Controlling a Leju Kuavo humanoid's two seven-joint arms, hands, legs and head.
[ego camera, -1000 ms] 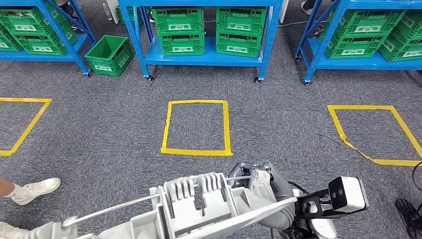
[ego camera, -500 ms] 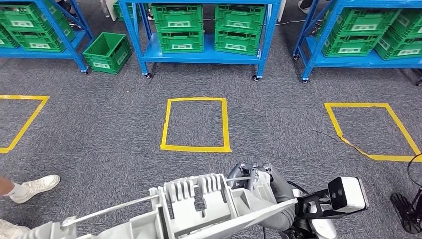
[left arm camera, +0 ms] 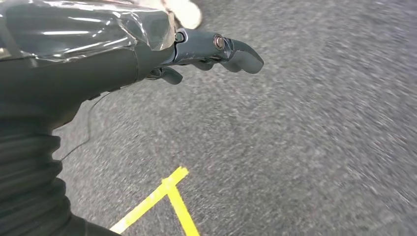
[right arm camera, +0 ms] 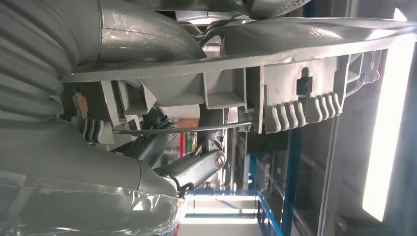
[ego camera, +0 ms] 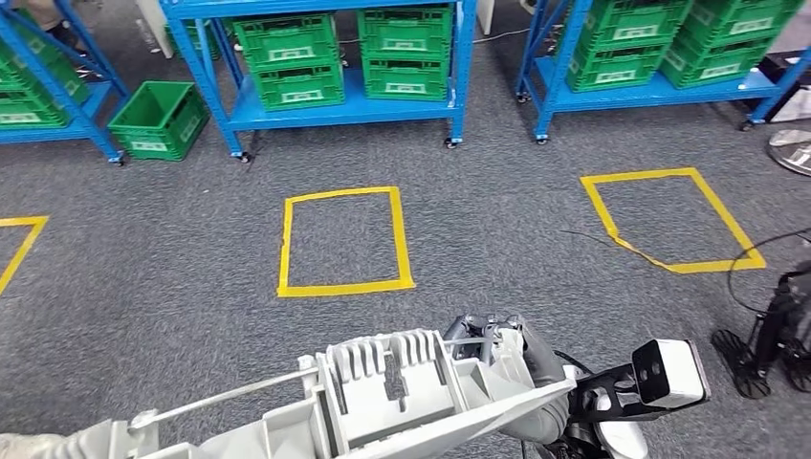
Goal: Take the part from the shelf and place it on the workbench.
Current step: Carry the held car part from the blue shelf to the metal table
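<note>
Grey ribbed plastic part (ego camera: pixel 383 392) at six o'clock in head view, right hand (ego camera: pixel 493 349) grasping its right end, left hand (left arm camera: pixel 211 51) hanging above carpet, holding nothing, fingers loosely apart, yellow tape square (ego camera: pixel 342 239) at twelve o'clock ahead.

The grey part (ego camera: pixel 383 402) hides much of the right robot hand (ego camera: pixel 488 339), apparently gripping it.

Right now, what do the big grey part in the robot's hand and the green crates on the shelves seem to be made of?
Large grey ribbed part: probably moulded plastic, matte, given its thin ribs and clip slots. Green lattice-walled crates: likely plastic too, slightly glossy. Blue shelf frame: seemingly painted metal.
</note>
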